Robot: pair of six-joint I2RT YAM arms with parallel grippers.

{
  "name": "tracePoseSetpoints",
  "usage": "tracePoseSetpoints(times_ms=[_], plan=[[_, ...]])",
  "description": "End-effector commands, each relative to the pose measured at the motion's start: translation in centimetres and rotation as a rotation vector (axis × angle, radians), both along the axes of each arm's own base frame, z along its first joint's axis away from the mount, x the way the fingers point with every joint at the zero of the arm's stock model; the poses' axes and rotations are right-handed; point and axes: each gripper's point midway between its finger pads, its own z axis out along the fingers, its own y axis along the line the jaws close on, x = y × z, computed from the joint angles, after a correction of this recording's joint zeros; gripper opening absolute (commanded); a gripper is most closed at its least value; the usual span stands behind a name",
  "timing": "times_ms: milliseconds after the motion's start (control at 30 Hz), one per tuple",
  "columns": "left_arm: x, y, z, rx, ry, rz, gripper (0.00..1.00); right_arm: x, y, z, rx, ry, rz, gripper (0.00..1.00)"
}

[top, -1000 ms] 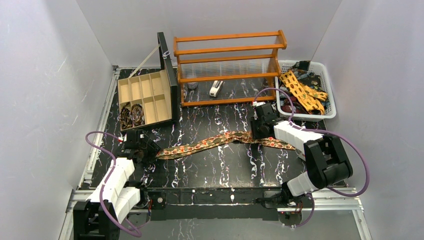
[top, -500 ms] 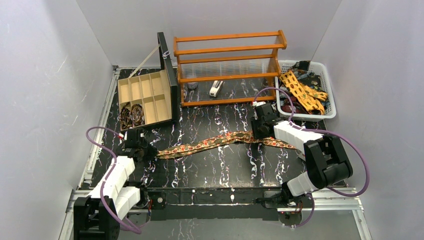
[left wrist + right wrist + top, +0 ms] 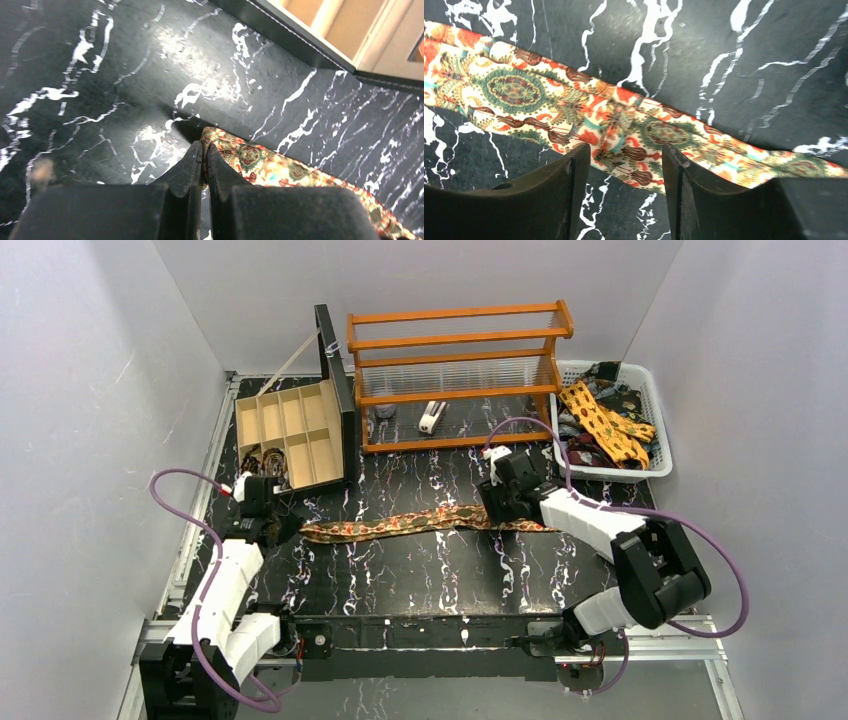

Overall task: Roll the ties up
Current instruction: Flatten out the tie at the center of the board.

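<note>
One brown-red tie [image 3: 400,524] with gold-green motifs lies stretched out flat across the black marbled table, running from left to right. My left gripper [image 3: 285,528] is at its left tip and is shut on it; in the left wrist view the tie's end [image 3: 235,152] is pinched between the closed fingers of that gripper [image 3: 204,150]. My right gripper [image 3: 495,512] hovers low over the tie's right part. In the right wrist view the tie [image 3: 644,135] passes under the open right gripper [image 3: 624,162], whose fingers stand apart with nothing between them.
A wooden compartment box [image 3: 300,425] with its black lid up stands at the back left, with rolled ties [image 3: 262,468] in its near cells. An orange rack [image 3: 455,370] stands at the back centre. At the back right, a white basket [image 3: 659,420] holds several loose ties [image 3: 600,425].
My left gripper shut on the tie's left tip and drew it left and away from the near edge. My right gripper opened and shifted left. The tie lies straighter.
</note>
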Motion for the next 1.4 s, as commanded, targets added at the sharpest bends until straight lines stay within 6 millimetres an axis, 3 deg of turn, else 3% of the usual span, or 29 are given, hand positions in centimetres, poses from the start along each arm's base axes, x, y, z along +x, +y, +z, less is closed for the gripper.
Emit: tracePoseSetpoints(times_ms=[0, 100, 200, 367, 600, 767, 833, 900, 1100, 1200, 1367], plan=[[-2.2, 3.7, 0.6, 0.165, 0.074, 0.114, 0.0, 2.5, -1.1, 4.2, 0.012, -0.176, -0.131, 0.66], [-2.7, 4.2, 0.5, 0.189, 0.092, 0.136, 0.0, 2.6, -3.5, 5.1, 0.047, -0.165, -0.312, 0.69], [-2.7, 4.5, 0.6, 0.195, 0.089, 0.155, 0.0, 1.7, -6.3, 3.7, 0.047, -0.077, -0.47, 0.68], [-2.5, 3.9, 0.2, 0.177, 0.086, 0.121, 0.0, 1.9, -6.1, 2.3, 0.121, -0.061, -0.494, 0.66], [-2.3, 3.5, 0.2, 0.16, 0.076, 0.104, 0.0, 3.0, -8.3, -0.1, 0.148, 0.012, -0.571, 0.65], [-2.3, 2.5, -0.2, 0.114, 0.08, 0.074, 0.0, 3.4, -10.1, -1.2, 0.076, 0.054, -0.612, 0.63], [-2.4, 2.0, -0.5, 0.086, 0.078, 0.065, 0.0, 3.5, -11.7, -1.4, -0.019, 0.033, -0.623, 0.62], [-2.5, 1.5, -0.9, 0.055, 0.07, 0.056, 0.0, 3.6, -13.4, -1.2, -0.106, -0.007, -0.65, 0.61], [-2.8, -1.3, -2.6, -0.091, 0.095, 0.008, 0.0, 4.4, -16.0, -0.2, -0.23, -0.118, -0.651, 0.61], [-3.0, -1.6, -3.4, -0.108, 0.106, 0.008, 0.0, 4.7, -16.0, 0.0, -0.233, -0.138, -0.629, 0.61], [-2.7, -0.5, -3.3, -0.042, 0.1, 0.017, 0.0, 5.4, -15.2, 1.5, -0.184, -0.184, -0.583, 0.61]])
